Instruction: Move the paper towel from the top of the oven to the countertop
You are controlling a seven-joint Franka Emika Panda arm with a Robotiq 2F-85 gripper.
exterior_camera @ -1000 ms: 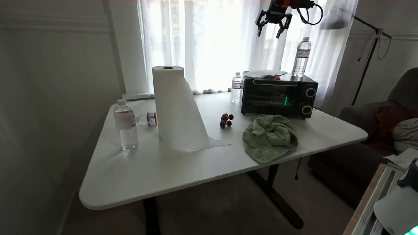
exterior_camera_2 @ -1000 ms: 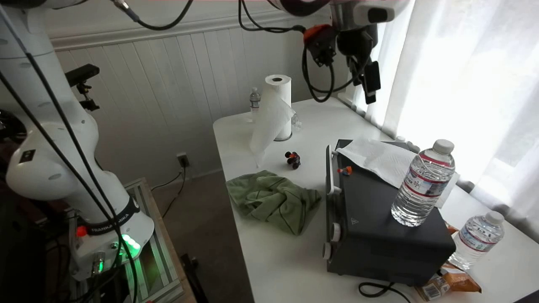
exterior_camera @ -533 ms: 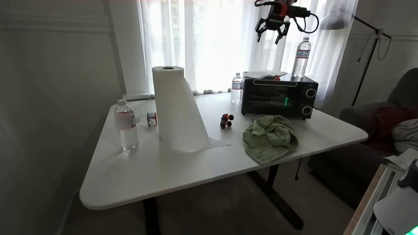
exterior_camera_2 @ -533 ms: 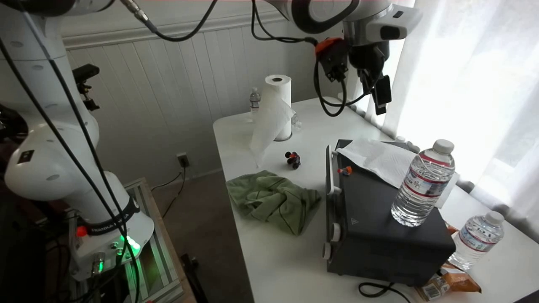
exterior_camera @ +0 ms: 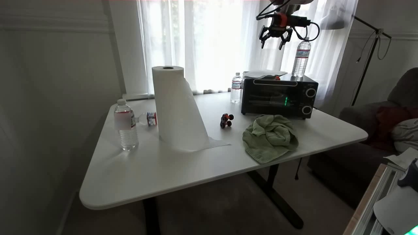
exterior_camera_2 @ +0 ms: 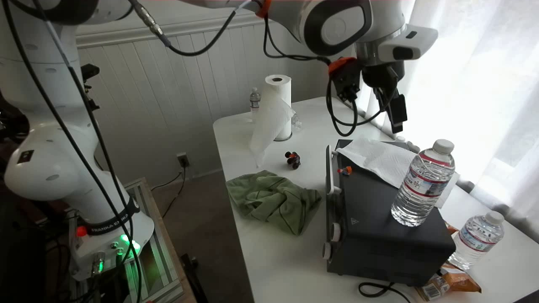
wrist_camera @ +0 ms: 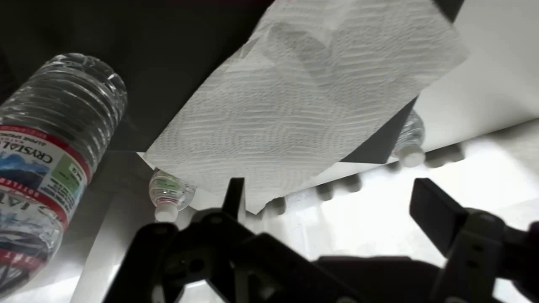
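**Jaws spread above the paper towel (wrist_camera: 303, 97) on the oven (exterior_camera_2: 366, 219)**

I have the jaws hanging in the air over the oven in both exterior views, their two sides set wide apart. My wrist view shows the paper towel lying creased on the oven's top, with corners reaching past the edge. A bottle (wrist_camera: 48, 164) stands upright on that top too, and in an exterior view I make out a small orange item (exterior_camera_2: 346, 170) near the front. A second bottle (exterior_camera_2: 476, 240) stands just behind the oven. On the tabletop (exterior_camera: 183, 176) I see the roll (exterior_camera: 178, 111), upright with its loose end trailing, a wheeled toy (exterior_camera: 225, 120), and a crumpled green cloth (exterior_camera: 270, 137) in front of the oven.
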